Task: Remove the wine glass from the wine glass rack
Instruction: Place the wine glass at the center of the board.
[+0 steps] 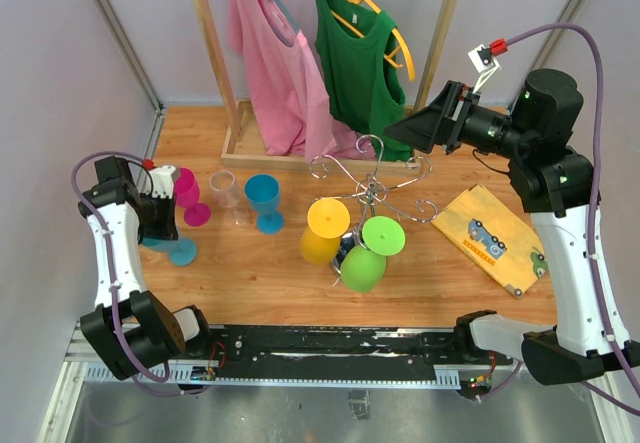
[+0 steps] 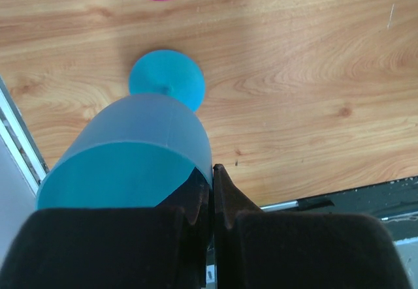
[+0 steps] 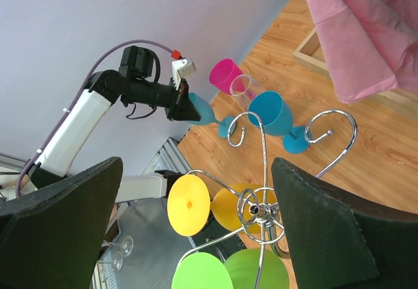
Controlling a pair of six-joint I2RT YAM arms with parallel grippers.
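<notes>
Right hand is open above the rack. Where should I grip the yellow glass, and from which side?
The yellow glass hangs foot-up on the rack, with the green glass crowding its right. So probably grip its bowl from the left, outer side.

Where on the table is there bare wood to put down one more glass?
The front strip between the teal glass and the rack is bare, and so is the wood between rack and yellow cloth. The left is crowded, with the magenta glass, clear glass and blue glass.
</notes>
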